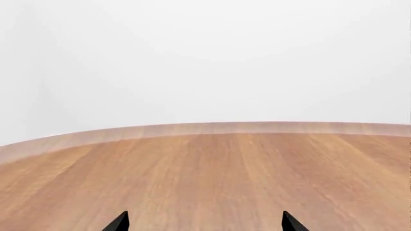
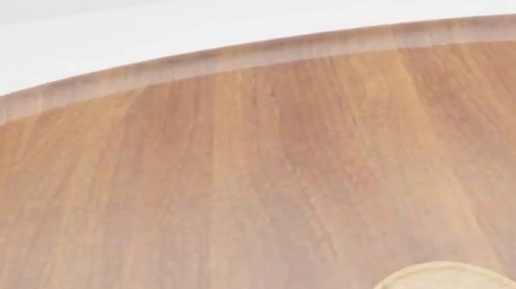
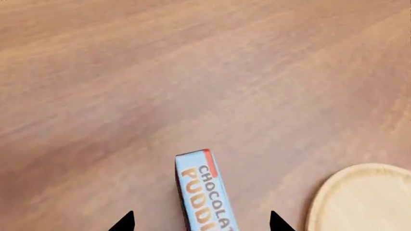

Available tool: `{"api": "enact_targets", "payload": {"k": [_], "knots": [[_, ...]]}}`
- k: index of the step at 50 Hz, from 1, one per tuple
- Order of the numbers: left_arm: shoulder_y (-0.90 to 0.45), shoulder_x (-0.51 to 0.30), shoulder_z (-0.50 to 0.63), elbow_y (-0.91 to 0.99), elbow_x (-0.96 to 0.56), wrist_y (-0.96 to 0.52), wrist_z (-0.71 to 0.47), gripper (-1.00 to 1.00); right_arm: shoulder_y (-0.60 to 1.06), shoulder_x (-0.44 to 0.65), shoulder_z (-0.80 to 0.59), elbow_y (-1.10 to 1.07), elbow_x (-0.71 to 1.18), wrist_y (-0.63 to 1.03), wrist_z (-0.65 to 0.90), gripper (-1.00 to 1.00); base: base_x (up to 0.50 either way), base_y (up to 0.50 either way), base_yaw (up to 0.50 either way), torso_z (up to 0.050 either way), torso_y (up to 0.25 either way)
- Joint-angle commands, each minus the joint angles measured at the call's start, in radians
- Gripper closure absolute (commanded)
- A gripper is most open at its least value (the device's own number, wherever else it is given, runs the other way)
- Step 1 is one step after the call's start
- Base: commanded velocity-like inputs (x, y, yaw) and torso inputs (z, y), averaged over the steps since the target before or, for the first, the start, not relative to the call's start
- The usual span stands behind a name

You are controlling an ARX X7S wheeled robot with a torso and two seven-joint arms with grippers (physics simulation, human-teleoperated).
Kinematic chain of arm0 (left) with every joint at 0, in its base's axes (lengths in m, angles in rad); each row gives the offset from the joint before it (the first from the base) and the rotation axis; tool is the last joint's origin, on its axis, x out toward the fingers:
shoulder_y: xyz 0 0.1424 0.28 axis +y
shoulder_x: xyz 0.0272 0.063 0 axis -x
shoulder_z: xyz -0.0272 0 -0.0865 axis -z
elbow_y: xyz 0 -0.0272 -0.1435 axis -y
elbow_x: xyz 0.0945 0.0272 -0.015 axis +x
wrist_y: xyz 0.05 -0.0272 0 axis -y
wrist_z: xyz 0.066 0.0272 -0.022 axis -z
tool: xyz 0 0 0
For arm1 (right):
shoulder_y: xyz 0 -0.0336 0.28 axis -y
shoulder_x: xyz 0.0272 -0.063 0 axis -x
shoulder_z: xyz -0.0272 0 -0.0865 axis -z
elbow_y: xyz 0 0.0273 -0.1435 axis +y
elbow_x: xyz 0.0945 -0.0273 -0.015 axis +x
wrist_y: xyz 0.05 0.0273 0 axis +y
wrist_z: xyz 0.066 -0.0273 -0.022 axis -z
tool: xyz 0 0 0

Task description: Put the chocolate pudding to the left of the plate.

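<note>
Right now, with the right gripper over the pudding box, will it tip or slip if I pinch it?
The chocolate pudding looks like a stiff, flat-sided carton, so it should pinch firmly and likely weighs little. It appears to stand on a narrow edge, so a sideways nudge could topple it. It won't roll. The right gripper straddles it, fingertips apart; the plate lies close beside.

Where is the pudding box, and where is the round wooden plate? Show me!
chocolate pudding (image 3: 202, 192): right wrist view, on its light-blue lettered face.
plate (image 3: 366, 199): right wrist view, on its pale flat middle; its top edge also peeks in at the bottom of the head view.
</note>
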Motion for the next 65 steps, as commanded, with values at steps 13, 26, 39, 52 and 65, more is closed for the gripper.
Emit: {"api": "enact_targets", "payload": {"k": [13,26,39,52,65], "knots": [[-0.005,-0.002,0.014,-0.011,0.0,0.007,-0.004,-1.0,-0.033,-0.028,-0.015,0.112,-0.048,-0.123,-0.017,-1.0,0.0,0.0,0.0,0.0,0.0],[-0.005,-0.005,0.022,-0.01,0.001,0.007,-0.007,-1.0,-0.024,-0.05,-0.016,0.184,-0.05,-0.161,-0.038,-1.0,0.0,0.0,0.0,0.0,0.0],[-0.002,-0.009,0.03,-0.006,0.0,0.01,-0.008,-1.0,-0.039,-0.087,-0.071,0.275,-0.087,-0.206,-0.066,-1.0,0.0,0.0,0.0,0.0,0.0],[-0.006,-0.012,0.034,-0.014,-0.002,0.013,-0.009,-1.0,-0.04,-0.111,-0.079,0.335,-0.09,-0.25,-0.086,-1.0,0.0,0.0,0.0,0.0,0.0],[-0.007,-0.016,0.038,-0.015,-0.006,0.016,-0.01,-1.0,-0.045,-0.143,-0.115,0.377,-0.108,-0.278,-0.102,-1.0,0.0,0.0,0.0,0.0,0.0]]}}
